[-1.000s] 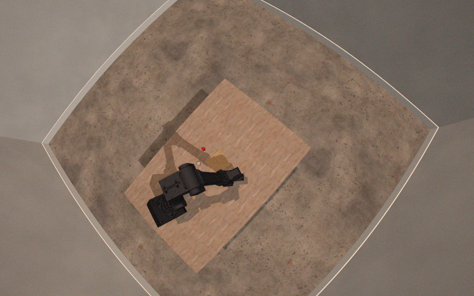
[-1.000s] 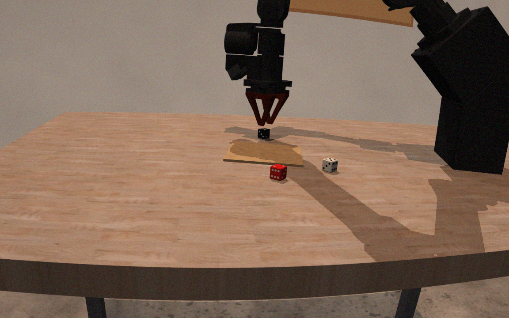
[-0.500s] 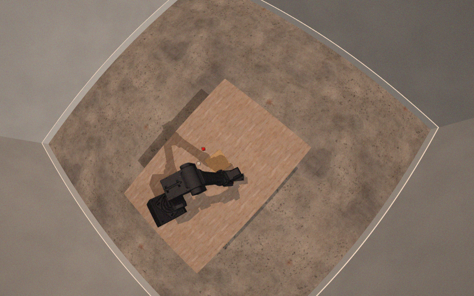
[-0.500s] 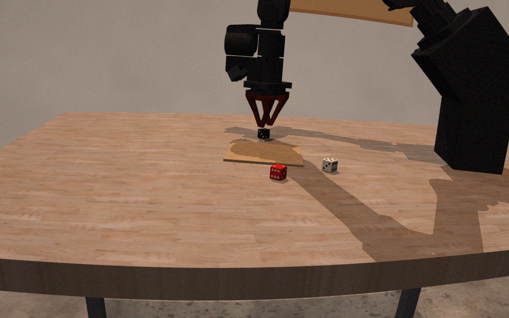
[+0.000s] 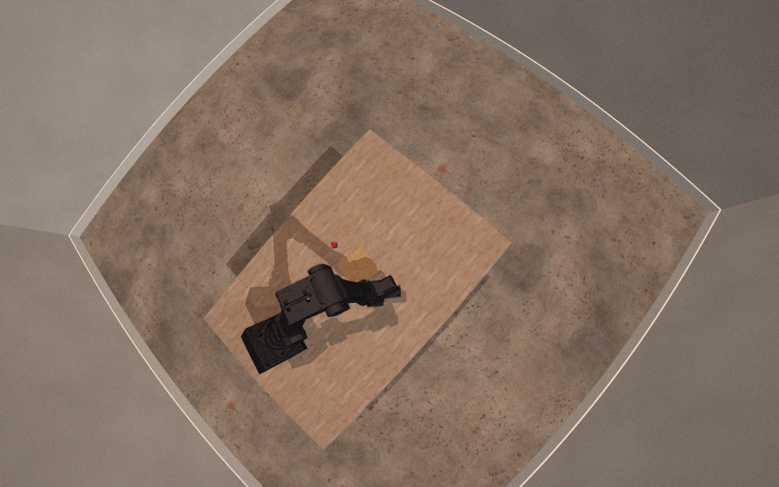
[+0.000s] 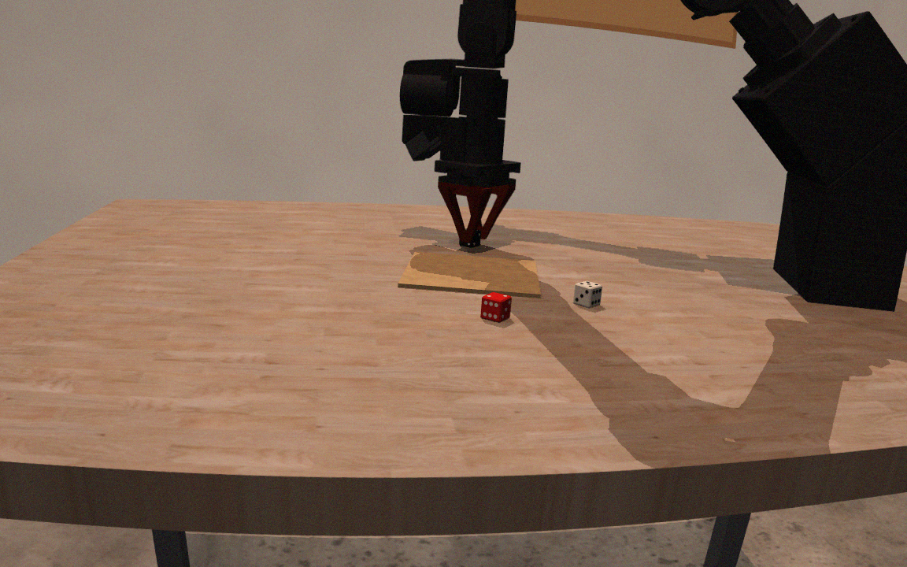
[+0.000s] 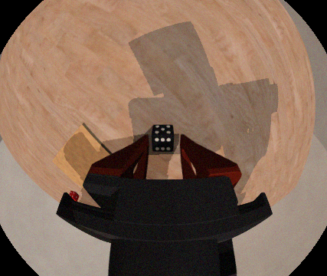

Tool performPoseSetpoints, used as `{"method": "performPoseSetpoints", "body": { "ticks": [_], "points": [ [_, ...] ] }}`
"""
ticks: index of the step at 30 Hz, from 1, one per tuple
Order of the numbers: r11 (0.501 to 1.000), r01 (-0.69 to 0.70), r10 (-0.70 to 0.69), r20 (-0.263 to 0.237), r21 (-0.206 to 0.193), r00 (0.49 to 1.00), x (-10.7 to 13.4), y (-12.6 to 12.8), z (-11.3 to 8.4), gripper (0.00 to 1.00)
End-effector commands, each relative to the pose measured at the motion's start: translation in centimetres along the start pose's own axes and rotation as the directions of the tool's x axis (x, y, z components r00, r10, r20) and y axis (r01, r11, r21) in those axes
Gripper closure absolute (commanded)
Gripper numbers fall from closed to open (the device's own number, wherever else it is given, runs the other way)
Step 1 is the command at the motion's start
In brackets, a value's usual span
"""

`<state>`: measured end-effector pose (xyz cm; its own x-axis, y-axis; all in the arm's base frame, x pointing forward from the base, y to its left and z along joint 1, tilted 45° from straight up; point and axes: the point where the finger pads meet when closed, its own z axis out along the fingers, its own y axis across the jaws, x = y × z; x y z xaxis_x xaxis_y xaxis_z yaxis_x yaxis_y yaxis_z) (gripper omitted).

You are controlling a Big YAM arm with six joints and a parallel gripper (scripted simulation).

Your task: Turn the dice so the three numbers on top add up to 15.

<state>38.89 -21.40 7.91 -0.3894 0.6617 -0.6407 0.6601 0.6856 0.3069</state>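
My gripper [image 6: 473, 238] [image 7: 164, 139] points down, open, with its fingertips on both sides of the black die. The black die [image 6: 468, 244] [image 7: 162, 144] stands on the table behind the mat; small gaps show beside it in the wrist view. Its top seems to be the six, with a five on one side. The red die [image 5: 333, 244] [image 6: 495, 308] [image 7: 73, 195] lies in front of the mat, two up. The white die [image 6: 587, 294] lies right of the mat, five up, hidden in the top view. The tan mat [image 5: 363, 255] [image 6: 435, 280] [image 7: 66, 158] lies flat and holds no die.
The arm's base [image 5: 271, 345] [image 6: 844, 232] stands at the right in the exterior view, beyond the white die. The arm's shadow crosses the mat and the wooden table [image 5: 410, 181] [image 6: 231, 338]. The arm covers the black die in the top view.
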Motion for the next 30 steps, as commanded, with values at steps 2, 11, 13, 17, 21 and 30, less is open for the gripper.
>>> {"method": "performPoseSetpoints", "body": {
  "ticks": [2, 11, 13, 17, 21, 30],
  "points": [
    [1.0, -0.004, 0.004, 0.012, -0.006, 1.0, -0.55, 0.45, 0.67, 0.66],
    [1.0, -0.004, 0.004, 0.007, -0.004, 1.0, -0.32, 0.37, 0.72, 0.66],
    [1.0, -0.004, 0.004, 0.007, -0.004, 1.0, -0.32, 0.37, 0.72, 0.66],
    [1.0, -0.004, 0.004, 0.007, -0.004, 1.0, -0.32, 0.37, 0.72, 0.66],
    [1.0, -0.004, 0.004, 0.007, -0.004, 1.0, -0.32, 0.37, 0.72, 0.66],
    [1.0, -0.004, 0.004, 0.007, -0.004, 1.0, -0.32, 0.37, 0.72, 0.66]
  ]
}}
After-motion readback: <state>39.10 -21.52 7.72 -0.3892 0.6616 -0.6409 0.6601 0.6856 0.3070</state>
